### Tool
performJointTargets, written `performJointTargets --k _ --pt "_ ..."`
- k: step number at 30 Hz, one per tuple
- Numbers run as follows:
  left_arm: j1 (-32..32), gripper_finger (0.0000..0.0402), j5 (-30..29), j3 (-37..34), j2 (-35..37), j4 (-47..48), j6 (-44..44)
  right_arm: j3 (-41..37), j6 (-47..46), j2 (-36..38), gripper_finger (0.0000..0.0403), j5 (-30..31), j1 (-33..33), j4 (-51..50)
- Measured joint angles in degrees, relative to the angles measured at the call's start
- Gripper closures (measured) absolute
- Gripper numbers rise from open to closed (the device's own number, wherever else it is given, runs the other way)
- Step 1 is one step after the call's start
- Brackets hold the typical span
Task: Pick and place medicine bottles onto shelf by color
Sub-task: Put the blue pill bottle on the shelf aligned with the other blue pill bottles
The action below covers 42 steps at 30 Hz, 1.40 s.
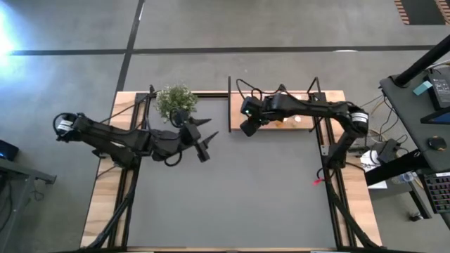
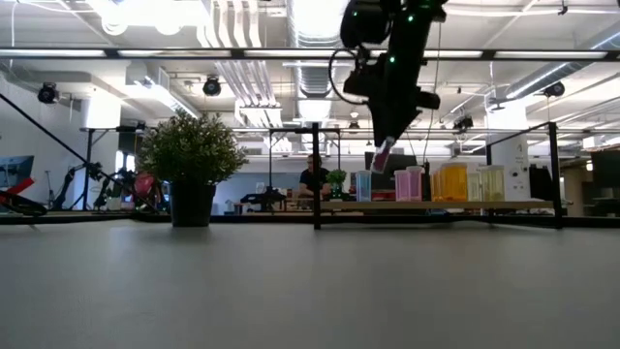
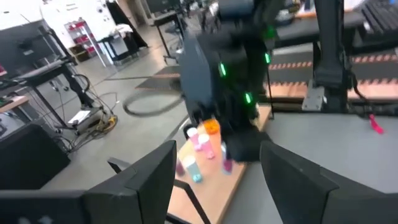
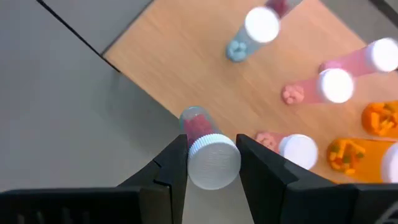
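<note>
Right fingers: you see both dark fingers (image 4: 177, 163) clamped on a white-capped pink bottle (image 4: 208, 152), gripping it just below the cap.
Right gripper (image 2: 383, 155): you find it raised above the near left edge of the shelf (image 4: 186, 68), with the pink bottle hanging from it, clear of the board.
Left fingers: you see the two fingers (image 3: 146, 177) standing apart with nothing between them.
Left gripper (image 1: 204, 137): you find it over the dark tabletop (image 1: 232, 190), just beside the green plant (image 1: 176, 100), well apart from the shelf.
Shelf: light wooden board at the far edge of the table, between thin black posts.
Bottles on shelf: you count a blue-tinted bottle (image 4: 249, 34), pink bottles (image 4: 323, 87) and orange bottles (image 4: 357, 152) standing upright, grouped near each other.
Background: a person (image 2: 312, 174) sits beyond the table.
</note>
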<state>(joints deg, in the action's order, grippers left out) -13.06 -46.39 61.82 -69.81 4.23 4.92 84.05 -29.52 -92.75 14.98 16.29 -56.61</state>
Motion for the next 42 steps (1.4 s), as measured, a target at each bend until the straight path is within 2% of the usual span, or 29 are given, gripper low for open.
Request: performJointTargets --k 12,22,42 --pt "1.11 0.0186 -0.48 -0.04 2.41 -0.15 0.33 0.87 3.89 -5.63 0.0287 -0.02 2.25 0.11" --pt "1.25 0.0186 -0.85 -0.04 2.34 -0.17 -0.03 0.92 14.09 -5.57 0.0281 -0.13 3.26 0.8" --pt "1.25 0.0186 -0.87 -0.04 2.3 -0.22 -0.19 0.27 26.16 -6.76 0.0283 -0.48 3.62 2.95"
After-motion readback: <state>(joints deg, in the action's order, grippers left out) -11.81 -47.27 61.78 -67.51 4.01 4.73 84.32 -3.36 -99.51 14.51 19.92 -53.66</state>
